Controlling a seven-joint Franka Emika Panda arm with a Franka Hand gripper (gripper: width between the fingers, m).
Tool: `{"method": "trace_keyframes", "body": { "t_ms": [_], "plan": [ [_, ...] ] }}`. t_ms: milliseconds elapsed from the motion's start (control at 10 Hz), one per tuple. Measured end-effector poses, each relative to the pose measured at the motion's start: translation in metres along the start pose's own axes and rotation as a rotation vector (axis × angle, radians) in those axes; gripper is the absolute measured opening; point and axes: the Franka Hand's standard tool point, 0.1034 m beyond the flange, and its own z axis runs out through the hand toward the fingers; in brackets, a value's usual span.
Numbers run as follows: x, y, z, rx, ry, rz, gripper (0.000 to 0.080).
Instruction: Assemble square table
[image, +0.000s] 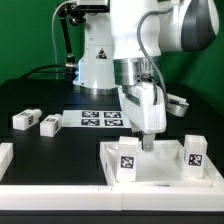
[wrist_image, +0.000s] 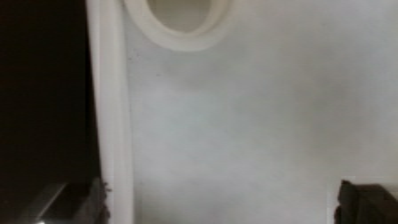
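The square table's white slab (image: 160, 168) lies at the front of the exterior view, right of centre. Two tag-marked leg blocks stand upright on it, one toward its left corner (image: 127, 156) and one toward its right (image: 194, 153). Two more leg blocks (image: 25, 119) (image: 49, 124) lie on the black table at the exterior view's left. My gripper (image: 148, 146) is low over the slab between the standing legs. In the wrist view the gripper (wrist_image: 221, 206) is open and empty: one fingertip (wrist_image: 71, 205) is outside the raised rim (wrist_image: 111, 110) and the other (wrist_image: 370, 203) is over the slab. A round socket (wrist_image: 187, 22) lies ahead.
The marker board (image: 103, 118) lies flat behind the slab near the robot base. A white border bar (image: 5, 158) sits at the front left edge. The white piece (image: 180, 104) at the back right is my wrist camera's housing.
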Motion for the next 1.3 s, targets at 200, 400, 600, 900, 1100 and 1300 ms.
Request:
{"method": "trace_keyframes", "body": {
  "t_ms": [200,400,600,900,1100,1300],
  "plan": [
    [0.0,0.0,0.0,0.0,0.0,0.0,0.0649],
    [0.0,0.0,0.0,0.0,0.0,0.0,0.0649],
    [0.016,0.006,-0.003,0.01,-0.041,0.06,0.0649],
    [0.026,0.023,-0.006,-0.036,-0.091,0.091,0.0649],
    [0.02,0.032,0.003,-0.059,-0.086,0.096,0.0649],
    [0.014,0.038,0.015,-0.095,-0.082,0.096,0.0649]
  ]
}}
